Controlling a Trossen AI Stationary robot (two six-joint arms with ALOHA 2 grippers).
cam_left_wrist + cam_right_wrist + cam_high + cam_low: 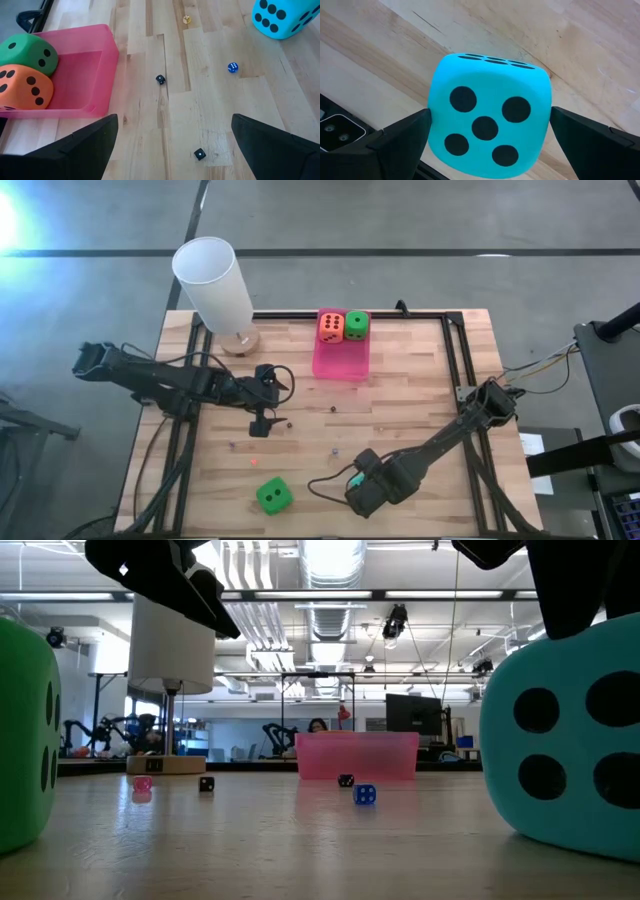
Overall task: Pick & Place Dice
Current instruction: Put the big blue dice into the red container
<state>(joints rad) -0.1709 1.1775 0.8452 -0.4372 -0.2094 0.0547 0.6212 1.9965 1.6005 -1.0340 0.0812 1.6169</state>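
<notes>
A teal die (490,130) sits on the table near the front edge, right of centre. My right gripper (490,117) is open and points down over it, one finger at each of two opposite sides. It hides most of the teal die (352,478) from above. A green die (273,496) rests on the table to the left of it. An orange-red die (331,326) and another green die (356,324) lie in the pink bin (340,365) at the far middle. My left gripper (262,423) hangs open and empty above the table's middle left. My right gripper's fingers (405,131) stand at two opposite sides of the teal die, coming from above and pointing down. Whether they touch it I cannot tell. The die rests on the table with its five-pip face up.
A tall white cylinder on a round wooden base (215,285) stands at the far left. Tiny dice lie scattered on the wood: two black (160,79) (199,154), one blue (233,67), one yellow (186,19). Black frame rails (455,355) run along the table's edges.
</notes>
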